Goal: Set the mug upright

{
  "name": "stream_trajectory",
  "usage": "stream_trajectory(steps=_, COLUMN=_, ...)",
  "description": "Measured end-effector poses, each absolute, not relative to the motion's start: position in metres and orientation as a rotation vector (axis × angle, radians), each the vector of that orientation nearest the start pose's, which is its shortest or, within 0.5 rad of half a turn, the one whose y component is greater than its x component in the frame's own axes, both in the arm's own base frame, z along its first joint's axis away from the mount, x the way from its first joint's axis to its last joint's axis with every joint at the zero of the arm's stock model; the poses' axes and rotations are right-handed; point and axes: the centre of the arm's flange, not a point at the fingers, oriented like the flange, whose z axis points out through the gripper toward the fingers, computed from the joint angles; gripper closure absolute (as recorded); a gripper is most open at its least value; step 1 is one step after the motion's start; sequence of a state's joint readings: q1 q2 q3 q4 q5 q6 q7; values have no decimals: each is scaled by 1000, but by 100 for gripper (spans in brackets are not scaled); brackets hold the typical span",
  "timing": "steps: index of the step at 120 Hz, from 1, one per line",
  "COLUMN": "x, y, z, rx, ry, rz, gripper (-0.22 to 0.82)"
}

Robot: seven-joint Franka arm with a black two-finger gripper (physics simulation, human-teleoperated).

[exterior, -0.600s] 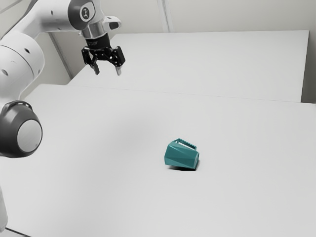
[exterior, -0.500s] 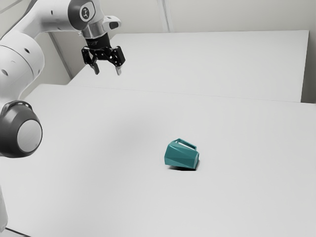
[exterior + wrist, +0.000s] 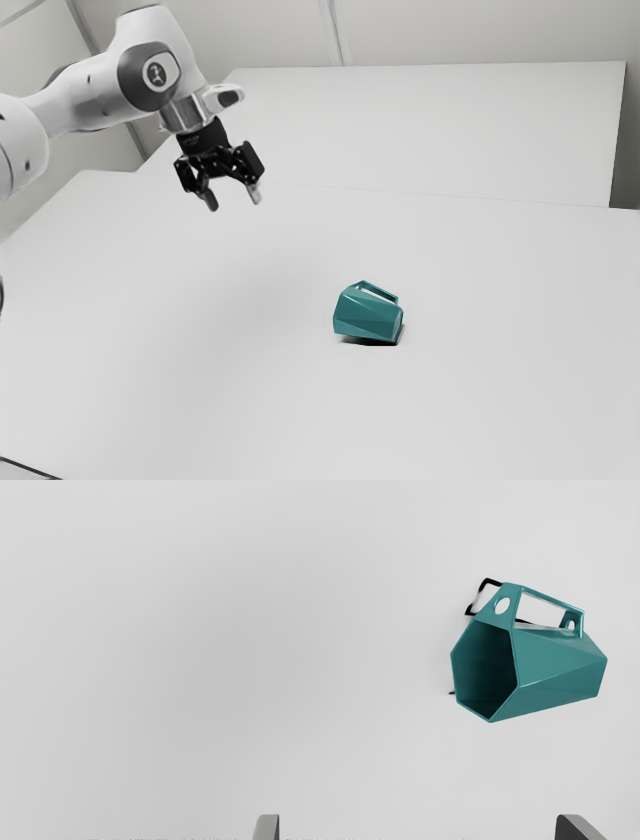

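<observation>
Teal mug lying on its side, open gripper in the air well apart from it.
The faceted, glossy teal mug [image 3: 368, 315] rests on the smooth white table [image 3: 480, 410], right of the middle in the exterior view, its wide open mouth [image 3: 482, 672] facing the exterior view's left and its narrower base the exterior view's right; the angular loop handle [image 3: 378, 291] is on the far side. The black two-finger gripper [image 3: 233, 203], on the white-and-grey jointed arm [image 3: 95, 90], hangs above the table to the exterior view's left of the mug, tips pointing down. Its grey fingers [image 3: 267, 828] are spread wide, with nothing pinched between them. Another white surface [image 3: 430, 130] lies at the far side.
</observation>
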State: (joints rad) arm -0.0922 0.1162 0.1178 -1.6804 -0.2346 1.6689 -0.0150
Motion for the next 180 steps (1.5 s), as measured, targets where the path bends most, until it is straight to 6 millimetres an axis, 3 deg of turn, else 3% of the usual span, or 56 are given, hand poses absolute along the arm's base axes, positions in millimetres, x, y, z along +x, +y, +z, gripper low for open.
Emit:
stream_trajectory(steps=34, x=557, y=-14, z=433, rx=-3661, ry=-312, rz=364, gripper=0)
stream_trajectory(steps=60, x=542, y=-31, z=385, rx=-3781, ry=-250, rz=449, gripper=0)
stream_trajectory(steps=103, x=554, y=-63, z=324, rx=-3885, ry=-110, rz=415, gripper=0)
stream_trajectory(steps=139, x=577, y=-95, z=301, rx=-3935, ry=14, rz=278, gripper=0)
stream_trajectory(steps=180, x=580, y=-114, z=300, rx=-3993, ry=77, rz=158, gripper=0)
